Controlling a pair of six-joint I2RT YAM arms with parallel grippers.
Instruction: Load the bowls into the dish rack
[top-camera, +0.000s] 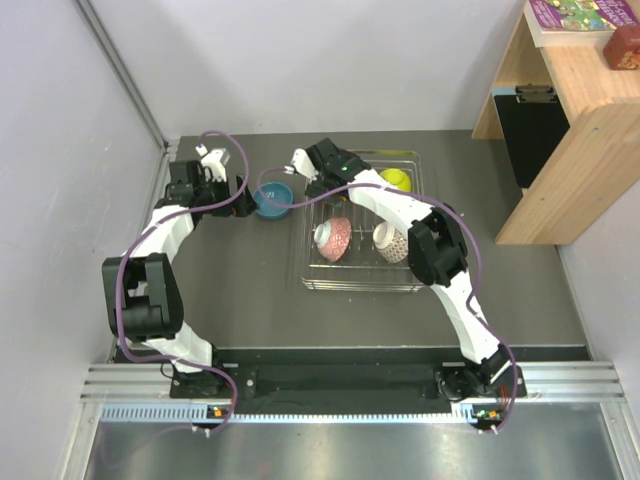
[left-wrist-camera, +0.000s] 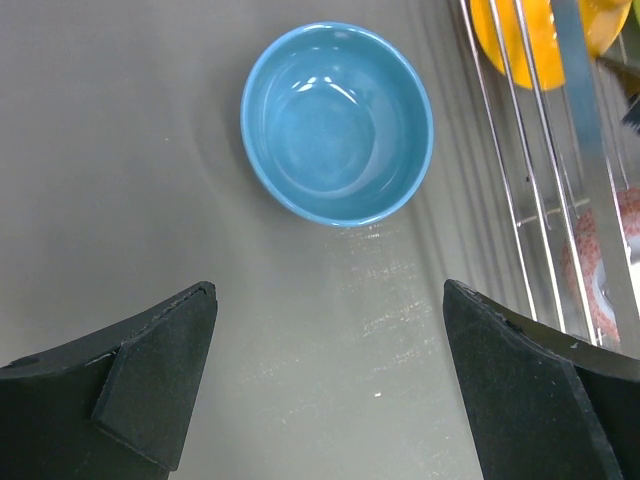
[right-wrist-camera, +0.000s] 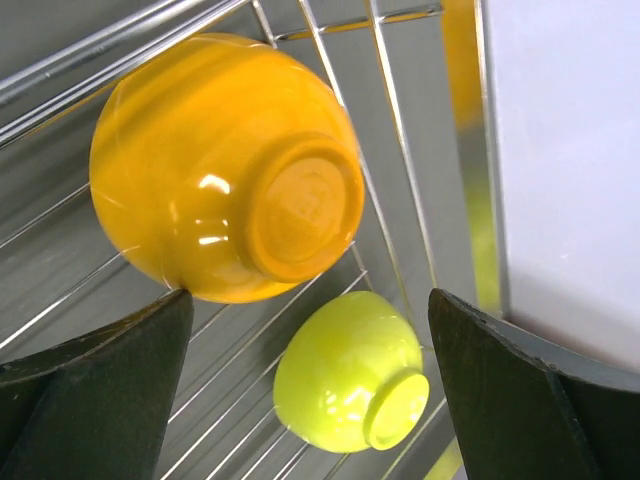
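**Entry: desk and rack, listed left to right**

1. Left fingers (left-wrist-camera: 150, 380): spread wide and holding nothing. They hang above the bare desk (top-camera: 230, 300), to the left of item 2, and touch neither.
2. Blue bowl (left-wrist-camera: 337, 122): upright and empty. It stands on the desk just beside the rack's left wall, outside it. It is the only bowl not loaded.
3. Right fingers (right-wrist-camera: 90, 400): also wide apart and empty. They hover over the far left corner of the rack, above item 5, with no contact visible.
4. Dish rack (top-camera: 360, 287): a silver wire basket right of centre, holding four bowls.
5. Orange bowl (right-wrist-camera: 200, 160): tipped, foot toward the right wrist camera, leaning on the wires at the far left corner. The right arm hides it in the top view.
6. Pinkish-red patterned bowl (top-camera: 333, 237): on its side, in the near left part of the rack.
7. Brownish-grey patterned bowl (top-camera: 391, 243): on its side, just right of item 6.
8. Lime-yellow bowl (right-wrist-camera: 345, 370): tipped, at the far right of the rack, near item 5.

**Handling note (judgement):** the step in hand looks like the left arm's pick of item 2.
- Move right and down so one finger drops inside the rim and the other outside.
- Pinch the wall rather than straddling the bowl.
- Lift above the rack's top wire before crossing.
- Set it down in open grid, away from items 5 and 6.
- Have the right arm leave the corner first.
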